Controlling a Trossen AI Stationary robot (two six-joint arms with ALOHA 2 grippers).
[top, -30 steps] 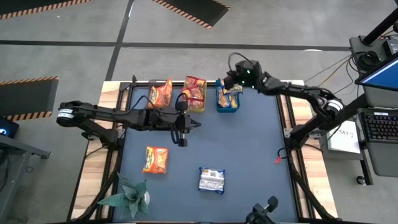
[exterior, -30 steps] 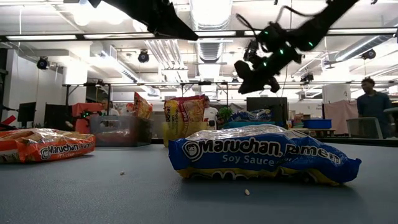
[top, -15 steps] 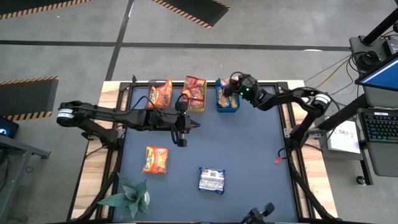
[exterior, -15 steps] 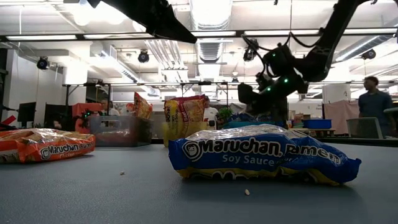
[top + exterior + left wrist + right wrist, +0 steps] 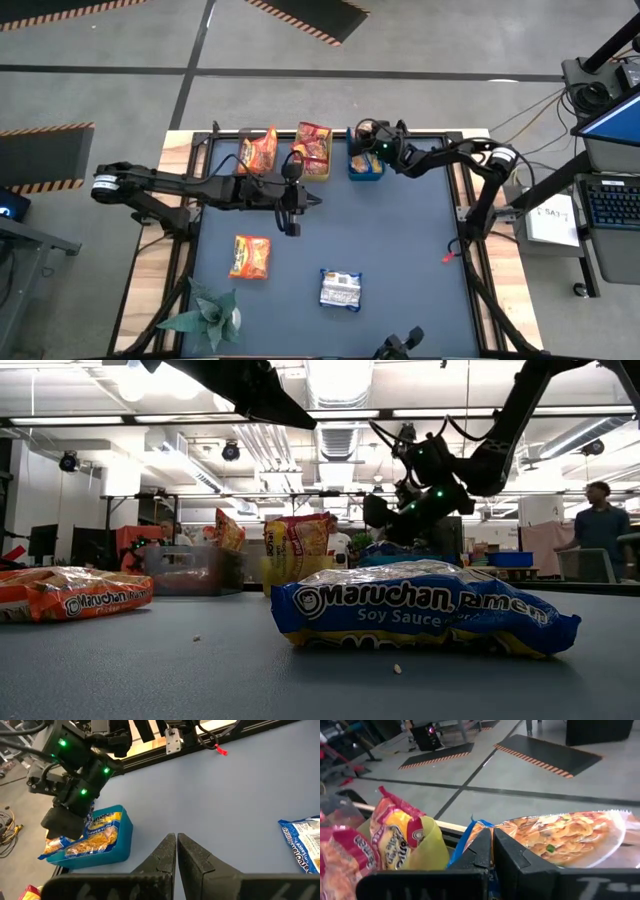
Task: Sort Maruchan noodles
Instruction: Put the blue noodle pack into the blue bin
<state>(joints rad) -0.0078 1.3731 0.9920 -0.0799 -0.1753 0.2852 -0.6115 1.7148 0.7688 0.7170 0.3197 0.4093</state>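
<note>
Low view shows, closest to the camera, a blue-and-yellow packet lying flat on the dark table; its label reads "Maruchan Ramen" and under it "Soy Sauce". To the side, a little farther, an orange packet lies flat too, and "Maruchan Ramen" can be read on it. From above, both packets lie in the near half of the table, well apart from each other.

Over the middle of the table hangs the left gripper, its two fingers pressed together with nothing between them.

At the far edge stand three bins in a row. The grey bin holds orange packets, the yellow bin holds red packets, and the blue bin holds blue-and-yellow packets with noodles printed on them. The right gripper is over the blue bin, its jaws closed; I cannot tell if it touches the packets there.

A green plant stands at the near left corner. Far behind the table, a person stands in the room.
</note>
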